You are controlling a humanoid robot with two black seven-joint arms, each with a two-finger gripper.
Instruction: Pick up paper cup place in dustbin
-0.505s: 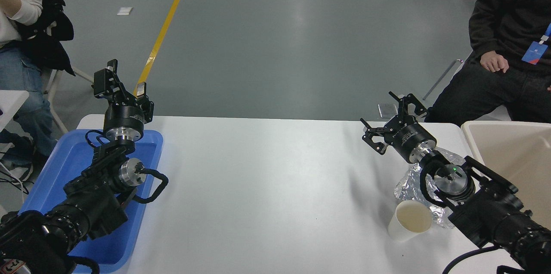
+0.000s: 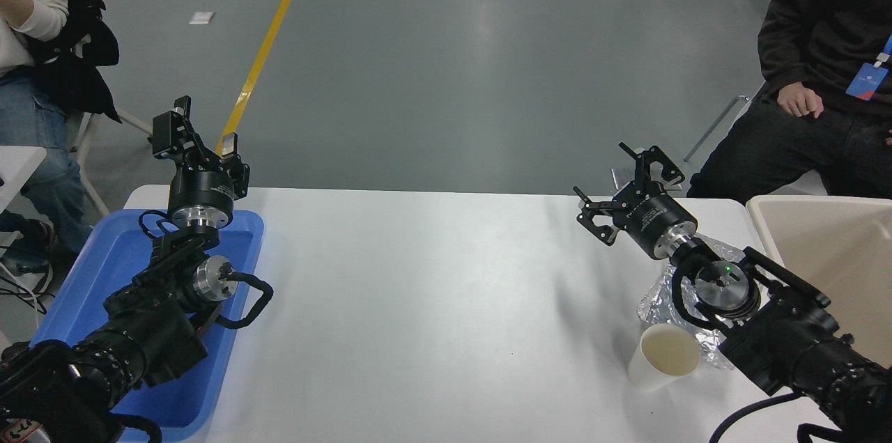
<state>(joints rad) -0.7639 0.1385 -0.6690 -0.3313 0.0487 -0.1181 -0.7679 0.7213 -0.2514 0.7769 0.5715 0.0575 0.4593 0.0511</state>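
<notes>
The white paper cup (image 2: 663, 356) stands upright on the white table (image 2: 418, 304) at the front right, cream inside showing. The beige dustbin (image 2: 829, 248) is at the right edge, partly cut off by the frame. My right gripper (image 2: 622, 187) is open and empty, raised above the table's far right, well beyond the cup and pointing away from it. The right arm passes just right of the cup. My left gripper (image 2: 197, 138) is open and parked above the blue tray at the far left.
A crumpled sheet of silver foil (image 2: 658, 293) lies under the right arm, just behind the cup. A shallow blue tray (image 2: 70, 290) sits at the left edge. One person sits at the far right, another at the far left.
My right gripper has moved slightly left and away from me, with the arm following. The cup, foil and left arm have not moved.
</notes>
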